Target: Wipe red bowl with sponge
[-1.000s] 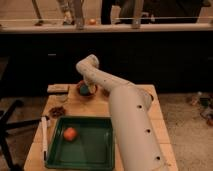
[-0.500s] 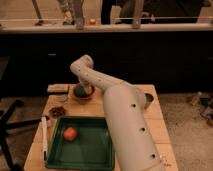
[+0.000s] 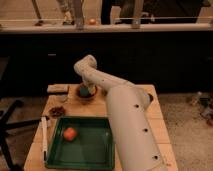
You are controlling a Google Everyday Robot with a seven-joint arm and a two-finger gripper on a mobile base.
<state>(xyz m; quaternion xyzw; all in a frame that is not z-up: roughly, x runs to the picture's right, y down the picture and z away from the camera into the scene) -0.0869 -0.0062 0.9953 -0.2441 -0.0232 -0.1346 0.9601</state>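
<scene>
So the arm [image 3: 125, 115] comes in from the lower right and reaches up and left across the wooden worktop [image 3: 155, 112], with the claw [image 3: 86, 91] pointing down at a spot around 12 o'clock from the big green tray [image 3: 80, 145]. The claw's fingers are slightly apart, tips down on a small teal-green lump that looks like the sponge [image 3: 85, 92]. Whether it's actually pinching the sponge or just pushing on it, I can't tell. The sponge sits on top of the red bowl, and the arm blocks most of it, so I can't call its long axis or which way it points.

A red fruit or ball is well apart from all that: it's inside the green tray, left of centre, roughly 7 o'clock from the claw. It's round, so no long axis to speak of.

Other bits: a dark brown bowl [image 3: 56, 111] near the worktop's left edge, a flat grey cloth [image 3: 57, 88] at the far left corner, and a white stick-like thing [image 3: 44, 137] lying lengthwise just left of the tray, pointing 12 to 6. No readable writing or labels anywhere.
</scene>
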